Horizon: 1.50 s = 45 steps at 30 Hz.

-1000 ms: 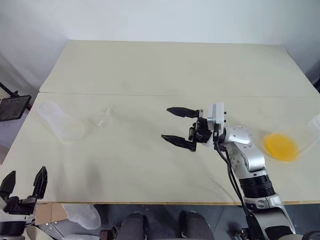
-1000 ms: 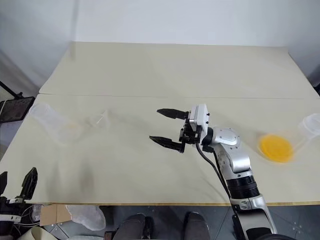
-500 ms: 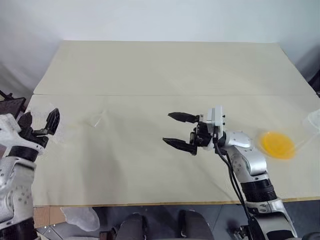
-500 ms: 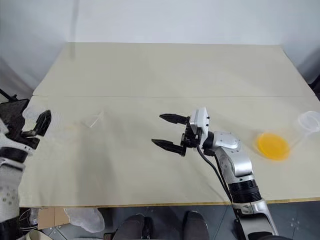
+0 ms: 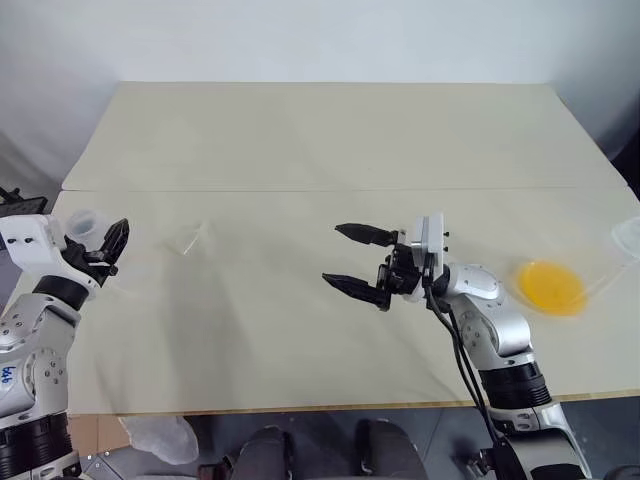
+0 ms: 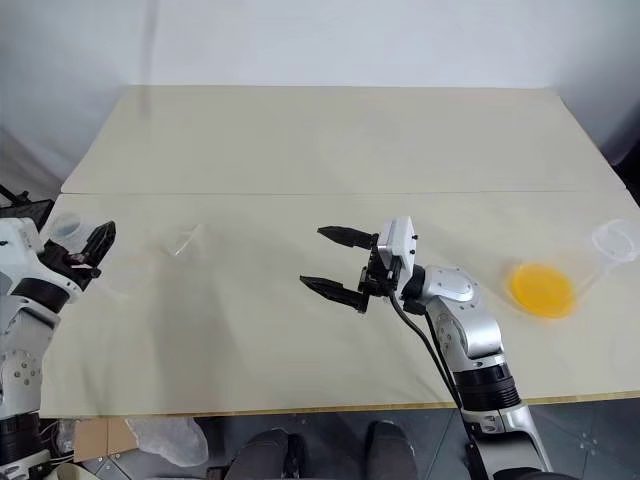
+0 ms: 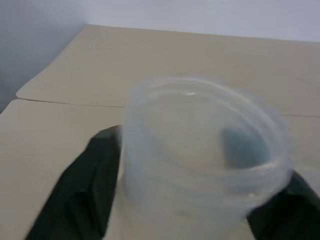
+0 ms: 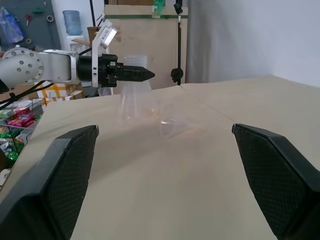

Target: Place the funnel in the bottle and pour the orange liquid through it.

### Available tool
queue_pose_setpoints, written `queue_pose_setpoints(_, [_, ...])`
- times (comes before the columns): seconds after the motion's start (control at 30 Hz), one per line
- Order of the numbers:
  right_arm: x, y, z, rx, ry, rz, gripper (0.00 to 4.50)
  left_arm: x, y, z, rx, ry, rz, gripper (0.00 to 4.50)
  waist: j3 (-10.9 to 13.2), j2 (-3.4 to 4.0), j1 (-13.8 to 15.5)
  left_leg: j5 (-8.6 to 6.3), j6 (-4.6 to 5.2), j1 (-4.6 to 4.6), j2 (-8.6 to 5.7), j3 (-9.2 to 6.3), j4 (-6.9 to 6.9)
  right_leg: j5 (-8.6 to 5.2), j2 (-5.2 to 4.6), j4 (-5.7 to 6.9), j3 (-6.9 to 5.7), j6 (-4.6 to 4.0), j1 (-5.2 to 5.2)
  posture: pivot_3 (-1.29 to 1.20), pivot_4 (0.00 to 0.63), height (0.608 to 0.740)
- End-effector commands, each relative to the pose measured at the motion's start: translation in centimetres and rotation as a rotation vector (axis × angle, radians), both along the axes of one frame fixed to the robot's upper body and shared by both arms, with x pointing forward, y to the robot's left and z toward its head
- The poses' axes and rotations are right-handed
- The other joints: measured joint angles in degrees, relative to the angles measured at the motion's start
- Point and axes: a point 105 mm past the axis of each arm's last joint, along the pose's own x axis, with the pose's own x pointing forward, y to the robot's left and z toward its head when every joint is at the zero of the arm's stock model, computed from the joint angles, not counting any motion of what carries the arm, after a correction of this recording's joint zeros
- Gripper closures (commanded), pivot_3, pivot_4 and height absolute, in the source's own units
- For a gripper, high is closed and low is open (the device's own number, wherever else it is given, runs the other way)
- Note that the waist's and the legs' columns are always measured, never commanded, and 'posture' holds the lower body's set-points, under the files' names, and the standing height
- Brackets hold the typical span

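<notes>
Here, left gripper [image 5: 100, 243] closing around bottle [image 7: 200, 160] neck at table's [image 5: 300, 150] left edge; right gripper [image 5: 360, 260] wide open, empty. Probably light, slick, stiff plastic; best taken at neck.

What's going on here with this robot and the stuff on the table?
The left gripper has its fingers on either side of the neck of the clear bottle, which stands upright near the table's left edge. The small funnel lies on the table beside it. The right gripper hovers open over the middle, holding nothing. The flask with orange liquid lies at the far right.
</notes>
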Motion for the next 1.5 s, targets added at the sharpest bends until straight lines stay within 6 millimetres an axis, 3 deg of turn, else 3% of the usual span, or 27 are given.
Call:
queue_pose_setpoints(0.03, [-0.6, 0.0, 1.1, 0.033, -0.046, 0.004, 0.00, -0.5, -0.3, 0.4, 0.052, 0.002, -0.016, 2.12, 0.0, 0.00, 0.0, 0.00, 0.00, 0.01, -0.01, 0.00, 0.00, 0.00, -0.01, 0.01, 0.02, 0.00, 0.00, 0.00, 0.150, 0.740])
queue_pose_setpoints(0.17, [-0.5, -0.2, 1.0, 0.031, -0.050, -0.009, 0.00, -0.8, -0.5, 1.6, 0.082, -0.036, -0.046, 2.12, 0.0, 0.00, 0.0, 0.00, 0.00, 0.01, 0.00, 0.00, 0.00, 0.00, -0.01, 0.01, 0.03, 0.00, 0.00, 0.00, 0.150, 0.740])
queue_pose_setpoints(0.33, [-0.9, -1.2, 1.2, 0.026, -0.056, -0.034, 0.00, -1.0, -3.6, 5.5, 0.103, -0.179, -0.224, 2.12, 0.0, -0.07, 0.2, 0.00, 0.00, -0.03, 0.00, -0.03, 0.02, 0.00, -0.01, 0.00, 0.03, 0.00, 0.00, 0.00, 0.150, 0.740])
queue_pose_setpoints(0.4, [-1.0, -2.3, 1.3, 0.013, -0.059, -0.070, 0.00, -0.6, -6.9, 6.8, 0.142, -0.189, -0.396, 2.12, 0.0, -0.08, 0.4, 0.00, 0.00, -0.03, -0.01, -0.02, 0.02, 0.00, -0.03, 0.00, 0.06, 0.00, 0.00, 0.00, 0.150, 0.740])
queue_pose_setpoints(0.47, [-0.9, -3.6, 1.4, 0.001, -0.058, -0.132, 0.00, -0.5, -10.8, 6.9, 0.179, -0.168, -0.622, 2.12, 0.0, -0.08, 0.9, 0.00, 0.00, -0.03, -0.02, -0.06, 0.03, 0.00, -0.02, 0.01, 0.04, 0.00, 0.01, 0.00, 0.150, 0.740])
queue_pose_setpoints(0.63, [-1.4, -6.8, 2.4, -0.030, -0.071, -0.285, 0.00, 0.8, -18.4, 5.5, 0.223, -0.112, -1.018, 2.12, 0.1, -0.05, 1.7, 0.00, 0.00, -0.03, -0.08, 0.09, 0.04, 0.00, 0.01, -0.07, 0.13, 0.00, 0.00, 0.00, 0.150, 0.740])
queue_pose_setpoints(0.7, [-2.1, -9.1, 2.0, -0.058, -0.063, -0.388, 0.00, 1.8, -21.9, 4.7, 0.235, -0.107, -1.161, 2.12, 0.1, -0.05, 2.4, 0.00, 0.00, -0.03, -0.07, 0.12, 0.04, 0.00, 0.05, -0.07, 0.13, 0.00, 0.00, 0.00, 0.150, 0.740])
queue_pose_setpoints(0.8, [-3.3, -12.1, 1.3, -0.086, -0.050, -0.537, 0.00, 3.3, -26.1, 3.6, 0.296, -0.116, -1.288, 2.12, 0.1, -0.09, 3.3, 0.00, 0.00, -0.09, -0.09, 0.59, 0.06, 0.00, 0.08, -0.17, 0.06, 0.00, 0.02, 0.00, 0.150, 0.740])
queue_pose_setpoints(0.9, [-4.8, -13.5, 0.6, -0.099, -0.038, -0.629, 0.00, 4.4, -28.8, 2.5, 0.306, -0.122, -1.350, 2.12, 0.1, -0.09, 3.0, 0.01, 0.03, -0.19, -0.11, 0.77, 0.00, 0.01, 0.10, -0.49, 0.07, 0.03, 0.00, 0.00, 0.150, 0.740])
queue_pose_setpoints(1.03, [-6.9, -13.8, 0.0, -0.092, -0.014, -0.709, 0.00, 5.2, -31.6, 1.0, 0.347, -0.124, -1.397, 2.12, 0.1, -0.10, 2.6, 0.02, 0.04, -0.13, -0.04, 0.92, -0.05, 0.01, 0.14, -0.52, 0.13, 0.03, -0.05, 0.00, 0.150, 0.740])
queue_pose_setpoints(1.2, [-8.4, -13.1, -0.2, -0.072, 0.007, -0.764, 0.00, 5.6, -32.7, 1.0, 0.342, -0.143, -1.427, 2.12, 0.1, -0.11, 2.9, 0.05, 0.07, -0.12, -0.04, 0.95, 0.06, 0.01, 0.13, -0.51, 0.23, 0.03, -0.03, 0.00, 0.150, 0.740])
queue_pose_setpoints(1.4, [-8.4, -12.8, -0.1, -0.059, 0.003, -0.784, 0.00, 5.1, -32.6, 1.6, 0.289, -0.161, -1.481, 0.15, 0.1, -0.12, 2.9, 0.04, 0.10, -0.14, -0.04, 0.95, 0.12, 0.01, 0.13, -0.49, 0.27, 0.04, -0.03, 0.00, 0.150, 0.740])
queue_pose_setpoints(1.5, [-8.0, -13.2, 0.1, -0.061, -0.007, -0.786, 0.00, 4.6, -31.7, 2.2, 0.275, -0.182, -1.505, 0.04, 0.1, -0.12, 2.9, 0.04, 0.10, -0.14, -0.04, 0.94, 0.12, 0.01, 0.13, -0.47, 0.26, 0.04, -0.03, 0.00, 0.150, 0.740])
